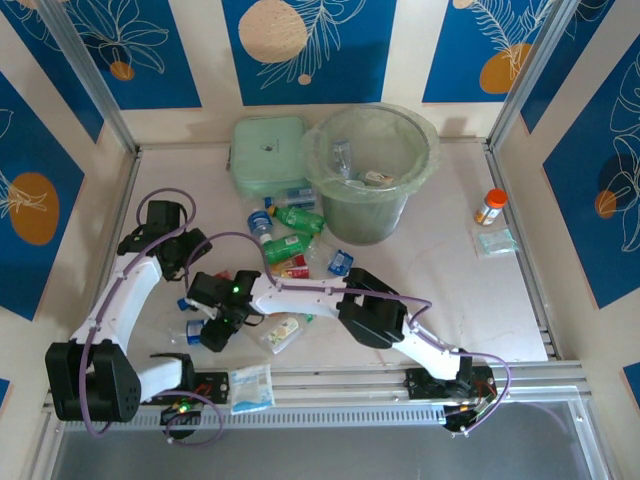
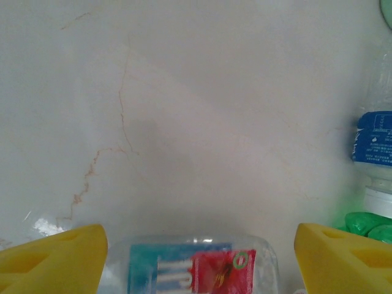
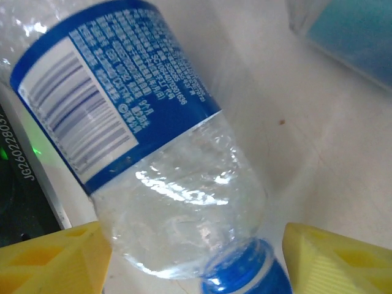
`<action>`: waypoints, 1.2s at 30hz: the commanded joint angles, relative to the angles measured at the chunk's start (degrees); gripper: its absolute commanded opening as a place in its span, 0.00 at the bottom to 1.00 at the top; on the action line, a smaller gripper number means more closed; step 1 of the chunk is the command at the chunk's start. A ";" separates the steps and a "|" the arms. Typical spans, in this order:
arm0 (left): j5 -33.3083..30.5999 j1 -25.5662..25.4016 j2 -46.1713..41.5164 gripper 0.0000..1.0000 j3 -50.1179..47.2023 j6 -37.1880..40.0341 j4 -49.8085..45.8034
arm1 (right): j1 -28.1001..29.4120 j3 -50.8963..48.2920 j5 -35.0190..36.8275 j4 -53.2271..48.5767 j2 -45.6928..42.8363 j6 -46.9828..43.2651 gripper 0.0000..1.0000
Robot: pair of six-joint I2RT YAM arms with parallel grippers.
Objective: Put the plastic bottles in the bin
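Observation:
The pale green bin (image 1: 398, 205) stands at the back of the table with a couple of bottles (image 1: 343, 158) inside. Several plastic bottles lie in front of it: two green ones (image 1: 298, 218), a blue-labelled one (image 1: 262, 225) and a red-labelled one (image 1: 290, 265). My left gripper (image 2: 199, 245) is open, its yellow fingers (image 2: 55, 257) either side of a clear bottle with a teal and red label (image 2: 193, 269). My right gripper (image 3: 196, 245) is open around a clear, blue-labelled bottle (image 3: 159, 153) with a blue cap (image 3: 245, 275), lying on the table near the front left (image 1: 197, 328).
A flat pale green box (image 1: 268, 155) lies left of the bin. An orange-capped vial (image 1: 490, 207) and a small packet (image 1: 495, 241) sit at the right. A white-blue packet (image 1: 252, 388) lies at the front edge. Another bottle (image 1: 283, 333) lies beside the right arm.

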 commanded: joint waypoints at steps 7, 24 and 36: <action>1.38 0.44 1.04 0.79 -0.47 -0.77 1.07 | 0.40 0.81 -1.18 -1.68 1.97 -0.37 0.68; 1.70 0.44 1.12 0.77 -0.60 -0.97 1.51 | 0.61 -2.18 2.31 -0.02 -0.75 0.78 0.37; -2.24 0.43 -0.19 0.77 2.99 1.56 -0.56 | 0.95 -7.23 3.35 1.35 -11.99 2.23 0.15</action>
